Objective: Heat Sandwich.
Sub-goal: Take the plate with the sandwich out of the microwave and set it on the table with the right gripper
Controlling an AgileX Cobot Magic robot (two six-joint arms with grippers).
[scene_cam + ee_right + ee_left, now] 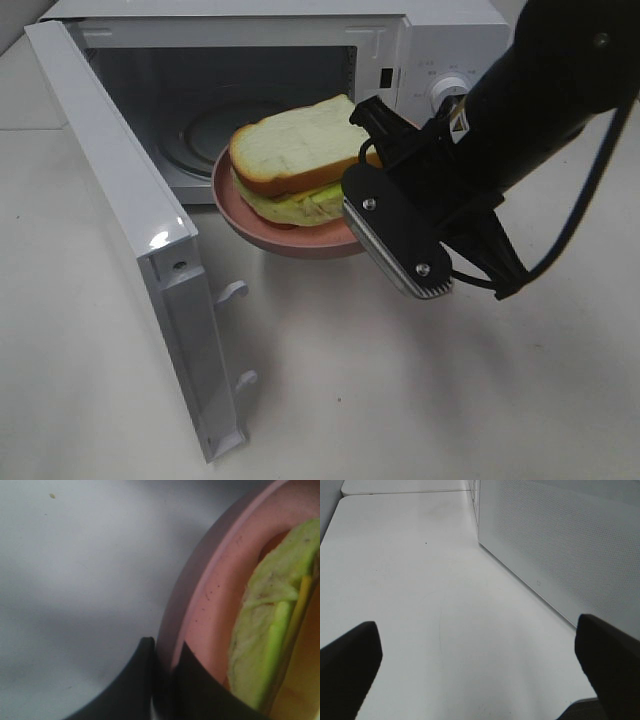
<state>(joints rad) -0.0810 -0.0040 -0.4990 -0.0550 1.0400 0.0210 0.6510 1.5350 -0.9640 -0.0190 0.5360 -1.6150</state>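
Plate and sandwich held at the microwave's open mouth

The white table (400, 400) spreads under everything, and on it the microwave (440, 40) stands with its door (130, 210) swung wide on the left of the high view. In front of the opening hangs the pink plate (290, 238), clear of the table — my right gripper (165, 667) is pinched on its rim. The sandwich (295, 145) lies on that plate, pale bread on top, yellow-green filling below. My left gripper (480, 665) is spread wide over bare table beside the microwave's perforated wall — holding nothing.
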